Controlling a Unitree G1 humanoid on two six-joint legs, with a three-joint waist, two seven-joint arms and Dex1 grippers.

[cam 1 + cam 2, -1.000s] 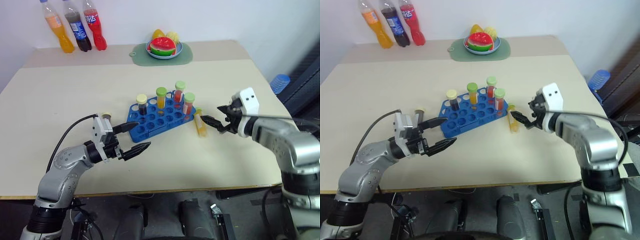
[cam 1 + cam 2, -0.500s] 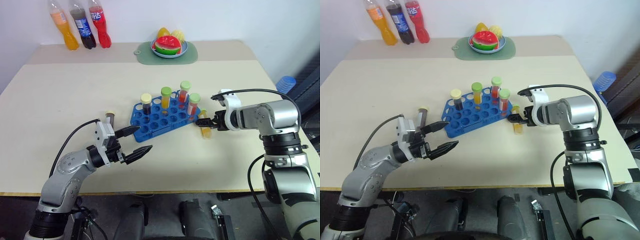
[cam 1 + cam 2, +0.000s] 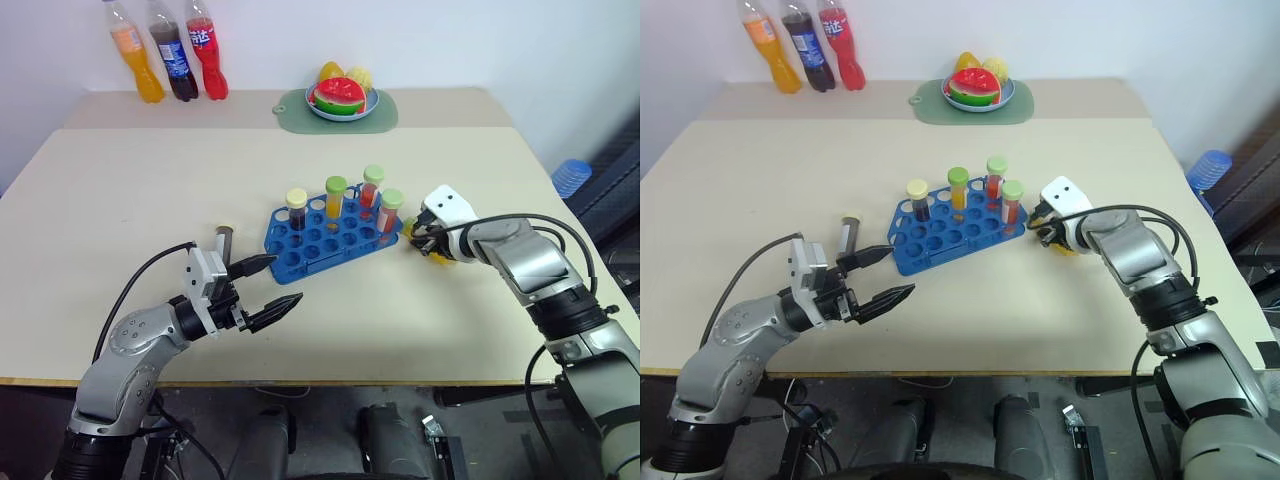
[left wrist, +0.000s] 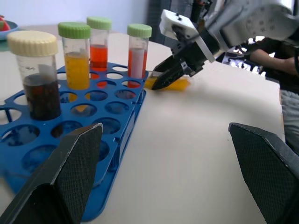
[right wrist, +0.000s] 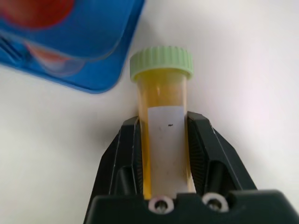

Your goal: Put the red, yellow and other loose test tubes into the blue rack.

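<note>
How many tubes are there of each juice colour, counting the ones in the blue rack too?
Red tubes: 2
Yellow tubes: 2
Dark brown tubes: 2
Total: 6

The blue rack (image 3: 332,236) stood mid-table, four capped tubes (image 3: 335,199) rising along its 12 o'clock edge as obstacles; its near holes lay open from above. Bare table (image 3: 400,320) spread at 6 o'clock. At 3 o'clock the right gripper (image 3: 420,238) crowded the rack's end.
</note>
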